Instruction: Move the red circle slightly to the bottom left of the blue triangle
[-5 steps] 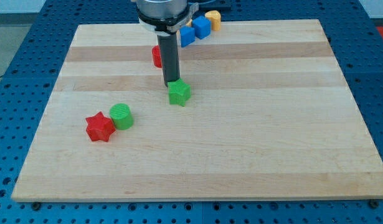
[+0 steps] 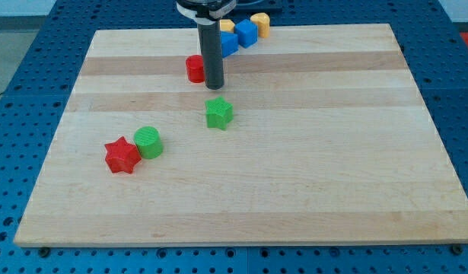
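1. The red circle (image 2: pixel 194 69) is seen near the view's top of the wooden board (image 2: pixel 310 175), a short way to the view's lower left of the blue blocks.
2. Two blue blocks are found at the board's top edge: a blue cube (image 2: pixel 246 33) and, just to its lower left, a blue block (image 2: pixel 229 43) partly hidden by the rod, which is judged to be the blue triangle named in the task.
3. My tip (image 2: pixel 214 87) is placed just to the view's right of the red circle, close beside it; whether contact is made cannot be told.
4. This placement is judged to suit a push of the circle toward the view's left or lower left.
5. No fingers are carried by the arm: it ends in a plain rod, so nothing is held or clamped.
6. A green star (image 2: pixel 218 113) lies below the tip, apart from it.
7. A red star (image 2: pixel 121 155) and a green cylinder (image 2: pixel 148 142) are set side by side, touching, at the view's lower left, well apart from the task's things.
8. A yellow block (image 2: pixel 260 23) is seen beside the blue cube at the top edge.
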Robot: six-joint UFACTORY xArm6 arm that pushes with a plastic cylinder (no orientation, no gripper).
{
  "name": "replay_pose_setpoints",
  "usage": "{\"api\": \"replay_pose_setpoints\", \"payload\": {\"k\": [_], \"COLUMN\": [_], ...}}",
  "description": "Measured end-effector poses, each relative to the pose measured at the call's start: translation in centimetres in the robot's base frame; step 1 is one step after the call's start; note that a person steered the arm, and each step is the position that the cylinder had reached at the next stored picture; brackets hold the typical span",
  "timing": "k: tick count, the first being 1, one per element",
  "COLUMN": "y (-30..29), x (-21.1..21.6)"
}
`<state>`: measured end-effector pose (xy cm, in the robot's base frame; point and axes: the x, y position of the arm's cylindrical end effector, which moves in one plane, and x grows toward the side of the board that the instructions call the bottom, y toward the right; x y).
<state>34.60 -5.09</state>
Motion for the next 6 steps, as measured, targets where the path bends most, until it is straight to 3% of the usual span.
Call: {"api": "replay_pose_setpoints", "payload": {"k": [6], "y": [-1.2], "x": [-3.7]}}
